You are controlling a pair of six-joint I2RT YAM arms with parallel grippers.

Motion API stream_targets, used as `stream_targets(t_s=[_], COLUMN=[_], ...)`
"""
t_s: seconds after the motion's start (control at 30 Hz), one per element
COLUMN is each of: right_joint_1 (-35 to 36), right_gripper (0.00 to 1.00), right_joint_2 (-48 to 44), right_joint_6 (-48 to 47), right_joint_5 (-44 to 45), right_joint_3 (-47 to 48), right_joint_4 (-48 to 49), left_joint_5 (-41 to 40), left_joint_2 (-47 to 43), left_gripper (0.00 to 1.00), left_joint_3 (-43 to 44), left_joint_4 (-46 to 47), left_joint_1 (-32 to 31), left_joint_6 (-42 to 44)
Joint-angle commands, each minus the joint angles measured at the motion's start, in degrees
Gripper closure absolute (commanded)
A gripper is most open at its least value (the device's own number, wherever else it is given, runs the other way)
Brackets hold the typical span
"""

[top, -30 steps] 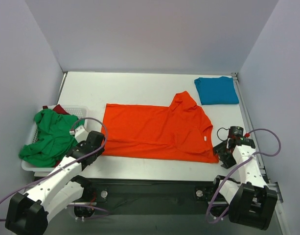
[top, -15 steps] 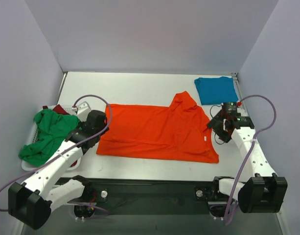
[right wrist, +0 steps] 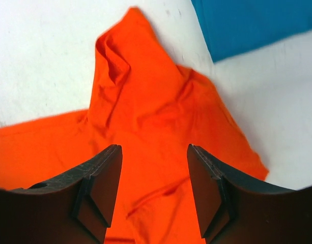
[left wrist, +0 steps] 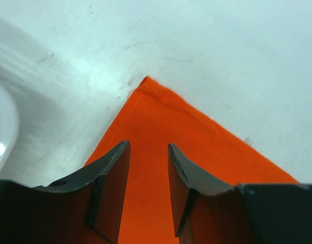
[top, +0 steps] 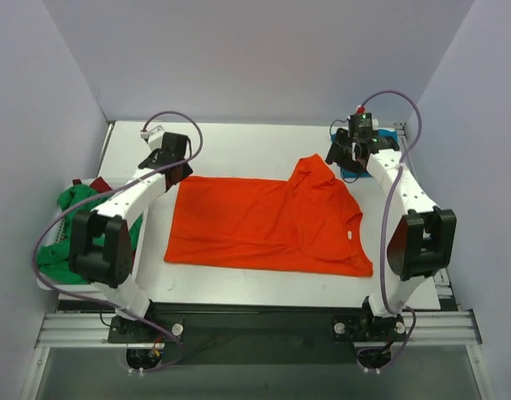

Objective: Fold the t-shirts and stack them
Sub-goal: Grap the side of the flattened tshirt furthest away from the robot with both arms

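Note:
A bright orange-red t-shirt [top: 268, 225] lies spread on the white table, one sleeve sticking up at the far right. My left gripper [top: 173, 171] is open over its far left corner [left wrist: 148, 84], jaws apart above the cloth. My right gripper [top: 337, 158] is open above the raised sleeve [right wrist: 120, 61], holding nothing. A folded teal blue t-shirt [top: 380, 158] lies at the far right, partly behind my right arm; it also shows in the right wrist view [right wrist: 252, 23]. A green t-shirt [top: 76, 225] is heaped in the basket, with dark red cloth [top: 101, 185] under it.
The white lattice basket [top: 47, 279] stands at the table's left edge; its rim shows in the left wrist view [left wrist: 3, 127]. Grey walls close in the table at the back and both sides. The table's right rail [top: 418, 192] runs beside my right arm.
Both arms have swung from the near edge to the far side. The left gripper now hangs over the shirt's far left corner, the right over its raised sleeve. The shirt has shifted slightly.

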Motion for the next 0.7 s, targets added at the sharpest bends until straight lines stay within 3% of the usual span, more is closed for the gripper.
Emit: stream_targets(t_s=[0.0,0.27,0.67], right_joint_1=[-0.2,-0.9,-2.1], right_gripper=[0.46,0.51,0.52], right_joint_2=[6.5,22.2,30.0], right_joint_6=[-5.7,-7.6,-8.7], right_joint_5=[-1.0,-4.8,-6.1], right_joint_3=[6.5,19.8,25.7], right_joint_4=[1.5,1.6,1.6], left_joint_5=[4.0,4.4,0.7], left_joint_2=[5.1,18.2,27.4], left_gripper=[0.54,0.57,0.60], left_joint_3=[7.9,18.7,25.8], left_joint_4=[4.4,1.7,-4.4], left_joint_1=[0.5,1.3,2.4], left_joint_6=[3.0,2.9,-0.3])
